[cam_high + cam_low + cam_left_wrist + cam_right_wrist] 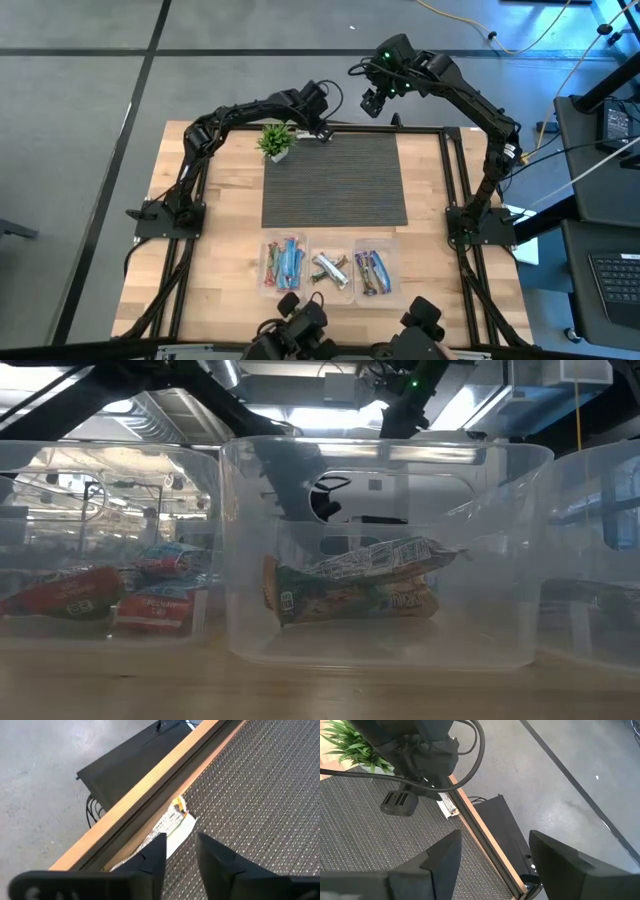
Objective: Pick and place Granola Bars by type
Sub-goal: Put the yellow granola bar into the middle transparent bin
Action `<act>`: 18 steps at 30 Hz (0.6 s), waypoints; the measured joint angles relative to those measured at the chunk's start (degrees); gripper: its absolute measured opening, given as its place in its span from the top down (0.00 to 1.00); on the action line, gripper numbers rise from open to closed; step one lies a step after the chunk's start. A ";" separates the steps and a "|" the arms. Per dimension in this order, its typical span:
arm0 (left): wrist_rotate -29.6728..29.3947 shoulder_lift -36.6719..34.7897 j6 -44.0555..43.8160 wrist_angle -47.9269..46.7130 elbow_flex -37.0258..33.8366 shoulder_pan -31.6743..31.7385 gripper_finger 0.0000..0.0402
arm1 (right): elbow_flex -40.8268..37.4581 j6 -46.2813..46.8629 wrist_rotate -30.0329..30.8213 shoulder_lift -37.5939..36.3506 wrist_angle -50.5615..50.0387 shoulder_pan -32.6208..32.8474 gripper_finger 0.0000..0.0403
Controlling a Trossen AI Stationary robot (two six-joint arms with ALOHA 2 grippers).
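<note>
Clear bins [330, 292] at table's near edge hold sorted granola bars [331, 268], w/ one silver-white bar [170, 827] lying at the grey mat's [335, 180] far edge, beside the plant [276, 139]. Left gripper [180, 851] hovers just over that bar, fingers apart, not gripping. Right gripper [492, 847] hangs high past the far edge, fingers wide apart, empty.

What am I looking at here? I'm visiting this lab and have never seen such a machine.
These are four cameras on one table robot with two dark jointed arms. The overhead picture shows the wooden table, a grey ribbed mat, a small green potted plant and three clear plastic bins holding foil-wrapped granola bars. The table-level picture looks through those bins. The other two come from wrist cameras. The left gripper, open, hovers over one silver-white wrapped bar at the mat's far edge. The right gripper, open and empty, hangs beyond the table's far edge.
</note>
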 joint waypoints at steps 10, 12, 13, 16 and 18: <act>-3.14 0.00 0.04 -2.62 0.00 -0.02 0.53 | 0.00 -0.13 0.00 0.00 0.00 0.00 0.42; -3.57 0.00 0.54 -2.80 0.00 -0.02 0.51 | 0.00 -0.15 0.00 0.00 0.00 0.00 0.42; -3.58 0.00 0.73 -2.72 0.00 -0.02 0.51 | 0.00 -0.13 0.00 0.00 0.00 0.00 0.42; -3.72 0.00 4.51 -1.76 -0.57 -0.04 0.51 | 0.00 0.00 0.00 0.00 -0.01 0.00 0.42; -4.11 0.01 6.59 -2.07 -1.36 -0.04 0.51 | 0.00 0.02 0.00 0.00 0.00 0.00 0.42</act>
